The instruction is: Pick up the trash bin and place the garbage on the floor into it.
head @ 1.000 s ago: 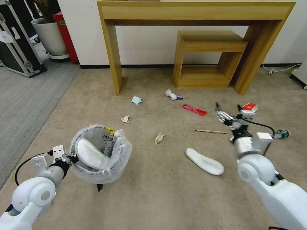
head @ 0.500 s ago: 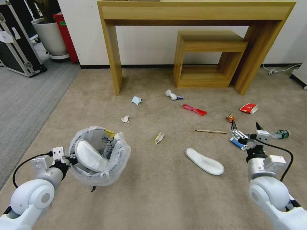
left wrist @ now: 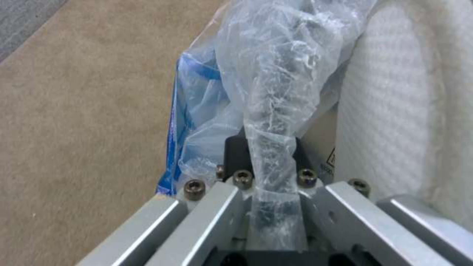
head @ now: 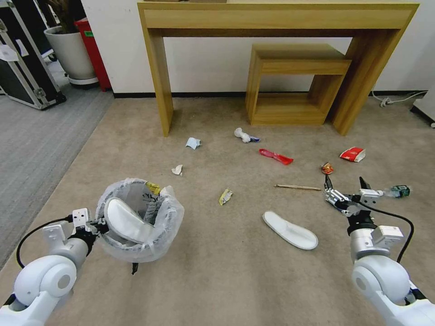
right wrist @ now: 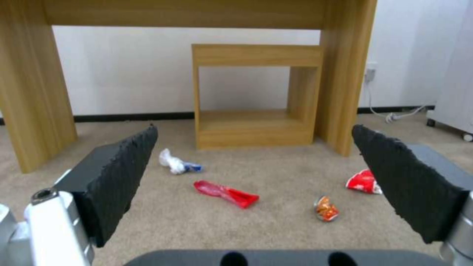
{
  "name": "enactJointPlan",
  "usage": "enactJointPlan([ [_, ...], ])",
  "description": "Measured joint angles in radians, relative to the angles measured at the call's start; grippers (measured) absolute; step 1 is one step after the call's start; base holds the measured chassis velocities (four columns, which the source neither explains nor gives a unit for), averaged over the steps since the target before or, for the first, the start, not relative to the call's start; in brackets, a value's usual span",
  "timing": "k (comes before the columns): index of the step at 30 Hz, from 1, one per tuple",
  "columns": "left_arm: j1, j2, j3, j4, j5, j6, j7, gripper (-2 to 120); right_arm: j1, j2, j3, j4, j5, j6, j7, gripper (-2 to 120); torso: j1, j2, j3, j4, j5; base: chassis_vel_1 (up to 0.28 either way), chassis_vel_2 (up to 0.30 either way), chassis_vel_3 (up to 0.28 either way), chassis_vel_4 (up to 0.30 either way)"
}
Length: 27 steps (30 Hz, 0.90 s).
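Carpet (head: 217,271) in beige covers the floor ahead, meeting a grey strip on the robot's left; against the far wall stands a tall wooden console table (head: 281,18) with a smaller wooden cube shelf (head: 294,81) tucked under it.

Next in size, the trash bin (head: 140,217) hangs above the carpet at the near left, tilted, its crinkly white liner folded over the rim; one white slipper (head: 129,222) lies curled inside it. The left gripper (head: 93,225) is clenched on the bin's rim, liner plastic pinched between its fingers as the left wrist view shows (left wrist: 273,207).

The right gripper (head: 346,190) hovers high over the carpet at the near right, its jaws spread wide and holding nothing; through the right wrist view its two black pads (right wrist: 123,173) frame the litter beyond.

A second white slipper (head: 290,228) lies flat on the carpet between the two arms, nearer the right one; a thin wooden stick (head: 297,186) lies just beyond it; a red wrapper (head: 275,155) sits farther out; a red-and-white paper cup (head: 353,154) lies toward the table's right leg; a clear green-labelled bottle (head: 398,190) rests just right of the open gripper; a small orange wrapper (head: 326,168) lies just ahead of it; white crumpled paper (head: 244,134), a pale blue scrap (head: 193,142), a white scrap (head: 177,169) and a yellow wrapper (head: 225,195) are scattered across the middle.
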State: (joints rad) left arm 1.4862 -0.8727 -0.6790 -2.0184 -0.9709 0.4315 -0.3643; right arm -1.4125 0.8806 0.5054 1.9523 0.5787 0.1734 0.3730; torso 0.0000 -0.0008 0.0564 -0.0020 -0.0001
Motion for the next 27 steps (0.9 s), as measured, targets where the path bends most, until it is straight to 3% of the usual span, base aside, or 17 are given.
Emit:
enactJointPlan([
  [27, -0.012, 0.023, 0.001, 0.007, -0.022, 0.003, -0.011, 0, 0.026, -0.002, -0.027, -0.012, -0.011, -0.004, -0.006, 100, 0.0, 0.0, 0.0, 0.0, 0.0, -0.092, 0.097, 0.096, -0.089],
])
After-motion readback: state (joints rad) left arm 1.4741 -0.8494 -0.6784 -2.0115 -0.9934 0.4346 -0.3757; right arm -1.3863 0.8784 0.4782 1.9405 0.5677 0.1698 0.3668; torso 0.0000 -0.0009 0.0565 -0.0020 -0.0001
